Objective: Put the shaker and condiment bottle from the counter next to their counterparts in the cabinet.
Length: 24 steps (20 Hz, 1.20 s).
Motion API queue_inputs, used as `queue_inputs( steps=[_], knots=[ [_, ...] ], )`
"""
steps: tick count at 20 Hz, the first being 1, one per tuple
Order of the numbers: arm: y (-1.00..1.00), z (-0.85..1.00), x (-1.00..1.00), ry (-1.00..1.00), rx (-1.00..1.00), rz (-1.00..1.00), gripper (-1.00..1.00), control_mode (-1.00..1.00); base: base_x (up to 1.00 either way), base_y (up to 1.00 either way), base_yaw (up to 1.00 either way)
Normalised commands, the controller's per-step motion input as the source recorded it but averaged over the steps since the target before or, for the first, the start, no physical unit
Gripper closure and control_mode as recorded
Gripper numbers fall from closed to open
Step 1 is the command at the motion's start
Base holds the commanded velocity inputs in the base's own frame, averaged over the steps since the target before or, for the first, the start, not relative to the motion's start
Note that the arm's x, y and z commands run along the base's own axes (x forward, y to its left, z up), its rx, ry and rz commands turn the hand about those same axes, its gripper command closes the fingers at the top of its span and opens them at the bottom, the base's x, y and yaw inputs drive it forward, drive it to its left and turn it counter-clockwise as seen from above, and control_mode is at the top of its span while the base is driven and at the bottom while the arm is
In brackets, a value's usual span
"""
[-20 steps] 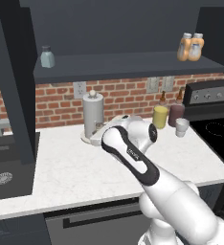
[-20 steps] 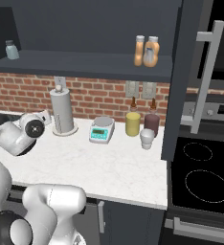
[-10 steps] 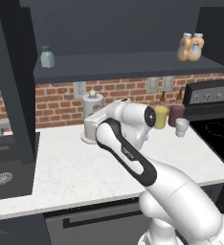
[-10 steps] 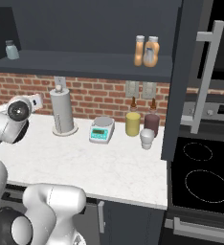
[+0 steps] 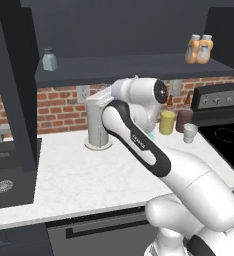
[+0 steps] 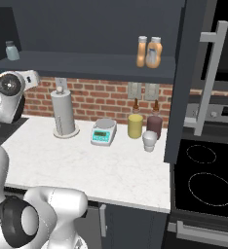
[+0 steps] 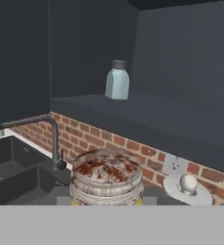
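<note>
In the hand view my gripper point(image 7: 106, 195) is shut on the shaker point(image 7: 106, 173), a yellow-olive jar whose speckled grey cap sits close under the camera. Dark fingertips point(image 7: 60, 196) flank the jar. It is held just below the cabinet's shelf board point(image 7: 147, 117). The pale blue-grey shaker point(image 7: 117, 80) point(image 5: 49, 59) point(image 6: 11, 50) stands on that board, up ahead and apart from my jar. At the other end of the shelf point(image 5: 139, 65) two orange bottles stand side by side point(image 5: 199, 48) point(image 6: 149, 51); I cannot tell the condiment bottle from its counterpart.
A paper-towel roll point(image 5: 98, 122) point(image 6: 63, 113) stands on the marble counter point(image 5: 79, 175) right below my hand. A small scale point(image 6: 104, 131), a yellow jar point(image 6: 135, 125), a dark bottle point(image 6: 154, 125) and a white cup point(image 6: 149, 140) sit further right. The sink point(image 5: 4, 170) and its faucet point(image 7: 42, 127) lie left, the stove point(image 6: 203, 180) right.
The arm has swung up and to the left, from in front of the paper-towel roll to the height of the shelf. Everything on the counter and shelf has stayed put.
</note>
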Motion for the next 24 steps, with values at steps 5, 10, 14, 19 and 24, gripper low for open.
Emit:
queue_inputs(
  steps=[5, 10, 14, 19, 24],
  knots=[
    [0.00, 0.79, -0.06, -0.10, 0.00, 0.00, 1.00, -1.00, 0.00, 0.00, 0.00],
    [0.00, 0.42, -0.24, -0.11, 0.00, 0.00, 1.00, -1.00, 0.00, 0.00, 0.00],
    [0.09, 0.00, -0.06, -0.10, 0.00, 0.00, 1.00, -1.00, 0.00, 0.00, 0.00],
    [0.00, 0.23, 0.05, -0.07, 0.05, -0.01, 1.00, -1.00, 0.00, 0.00, 0.00],
    [0.00, 0.12, 0.18, -0.04, 0.02, -0.01, 1.00, -1.00, 0.00, 0.00, 0.00]
  ],
)
